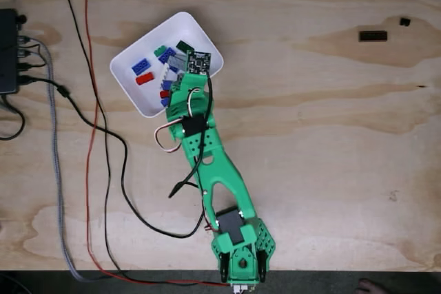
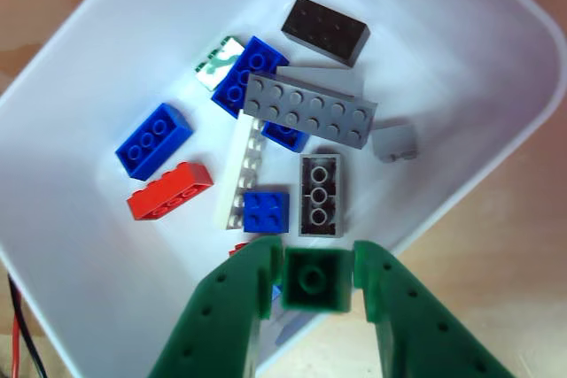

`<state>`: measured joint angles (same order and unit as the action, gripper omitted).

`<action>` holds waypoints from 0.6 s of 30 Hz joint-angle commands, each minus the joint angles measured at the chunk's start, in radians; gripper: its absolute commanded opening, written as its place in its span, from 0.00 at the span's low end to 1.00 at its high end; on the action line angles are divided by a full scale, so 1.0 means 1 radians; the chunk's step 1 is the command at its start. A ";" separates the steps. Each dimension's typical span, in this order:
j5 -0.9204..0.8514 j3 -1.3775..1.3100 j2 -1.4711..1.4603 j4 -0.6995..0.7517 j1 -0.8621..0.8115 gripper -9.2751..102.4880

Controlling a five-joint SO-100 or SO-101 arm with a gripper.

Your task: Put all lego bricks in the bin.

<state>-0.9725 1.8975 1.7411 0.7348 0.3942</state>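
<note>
white bin [image 2: 106, 33], green end effector [image 2: 312, 279], red, blue, grey lego bricks [image 2: 310, 112]

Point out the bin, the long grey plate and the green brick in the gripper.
bin [image 1: 124, 74]: fixed view, bare floor.
long grey plate [image 2: 310, 111]: other view, studded top.
green brick [image 2: 315, 279]: other view, top stud.

Lego bricks [image 2: 309, 112] heaped in white bin [image 2: 461, 59] — two dark ones [image 1: 373, 35] outside.
</note>
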 commanded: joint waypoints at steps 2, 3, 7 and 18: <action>0.084 -0.104 0.040 -0.031 -0.021 0.23; 0.101 -0.107 0.089 -0.017 -0.021 0.24; 0.192 -0.112 0.423 0.074 0.003 0.26; 0.196 0.161 0.939 0.747 0.023 0.22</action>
<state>-0.7593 2.0295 2.5280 1.3300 0.4234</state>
